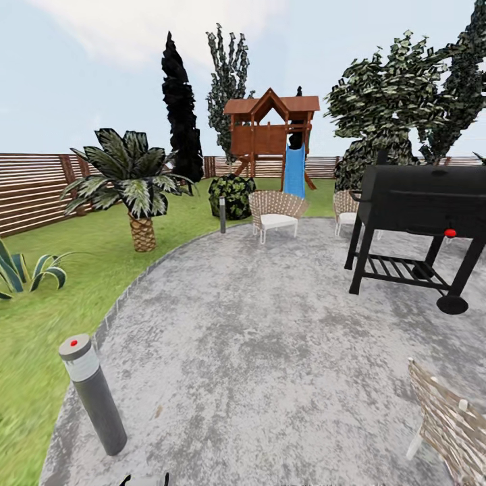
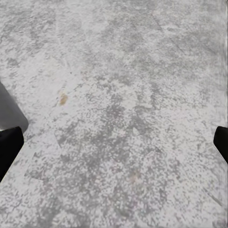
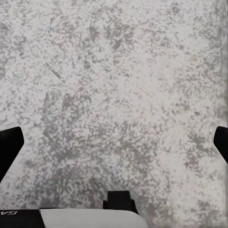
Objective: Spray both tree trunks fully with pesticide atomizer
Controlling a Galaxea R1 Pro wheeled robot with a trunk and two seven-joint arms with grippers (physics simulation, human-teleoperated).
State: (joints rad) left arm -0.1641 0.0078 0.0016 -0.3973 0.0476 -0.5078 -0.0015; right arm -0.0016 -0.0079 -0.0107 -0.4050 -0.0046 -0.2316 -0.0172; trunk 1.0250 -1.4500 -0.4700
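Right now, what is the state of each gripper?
Left gripper: open, holding nothing, over the paving.
Right gripper: open, holding nothing.

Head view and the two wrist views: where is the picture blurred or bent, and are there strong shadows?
Head view: even daylight; the grass at the near left edge is smeared, and the bollard lamp leans as if bent by a wide lens. Left wrist view: paving grainy and soft, a dim shadow at one edge. Right wrist view: the same soft speckle, no strong shadow.
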